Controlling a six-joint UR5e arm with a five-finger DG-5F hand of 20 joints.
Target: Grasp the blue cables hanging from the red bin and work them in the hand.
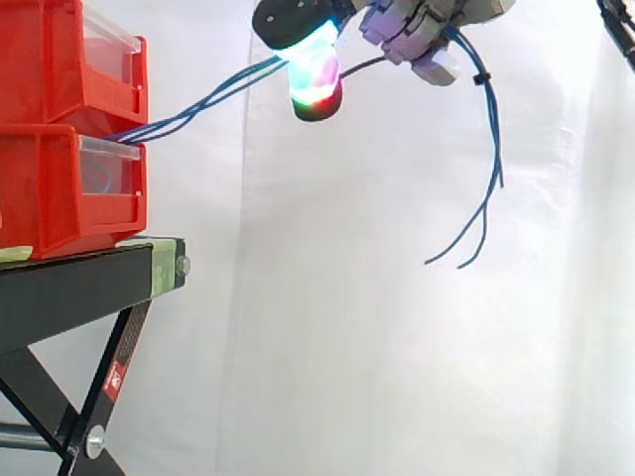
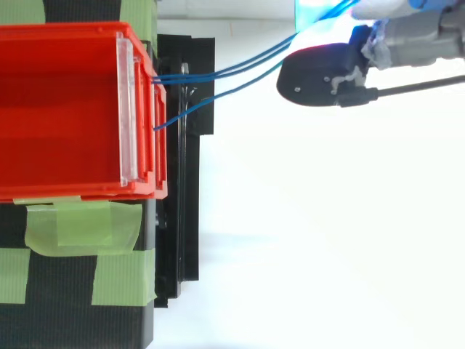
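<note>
At two o'clock from the red bin (image 1: 60,188), the blue cables (image 1: 198,104) are gripped in the curled hand (image 1: 407,30), drawn taut, apparently so the loose ends dangle for working.

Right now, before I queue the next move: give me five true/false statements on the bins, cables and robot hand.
1. Two red bins sit stacked on the black stand. True.
2. The blue cables run from the bins up to the robot hand. True.
3. The cables' loose ends rest on the stand. False: they dangle in mid-air beyond the robot hand.
4. The robot hand is open and clear of the cables. False: its fingers are curled round them.
5. The robot hand is lower than the stand's top. False: it is high up, about level with the upper bin.
</note>
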